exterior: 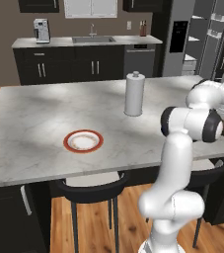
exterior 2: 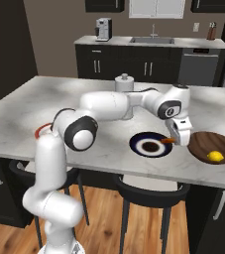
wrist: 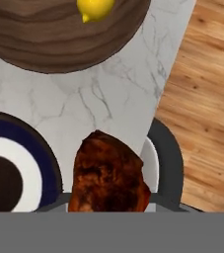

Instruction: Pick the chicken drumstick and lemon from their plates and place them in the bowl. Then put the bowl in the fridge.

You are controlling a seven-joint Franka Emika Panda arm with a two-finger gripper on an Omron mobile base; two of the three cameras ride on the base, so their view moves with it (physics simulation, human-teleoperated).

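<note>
Hand (exterior 2: 176, 139) grips the drumstick (wrist: 108, 175) over the bench (exterior 2: 99, 149); navy plate (exterior 2: 151, 145) at 9 o'clock, bowl (exterior 2: 214, 145) with lemon (exterior 2: 215, 157) at 3, paper-towel roll (exterior 2: 124, 82) behind

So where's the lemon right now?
The lemon already lies in the wooden bowl, at the right end of the counter in the right base view, beside the dark-rimmed plate.

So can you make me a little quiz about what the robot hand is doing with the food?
1. True or false: the lemon already lies in the bowl.
2. What does the hand hold? A) chicken drumstick B) paper towel roll C) cup
3. Which colour rims the plate beside the bowl?

Key: 1 true. 2 A. 3 dark navy.
</note>
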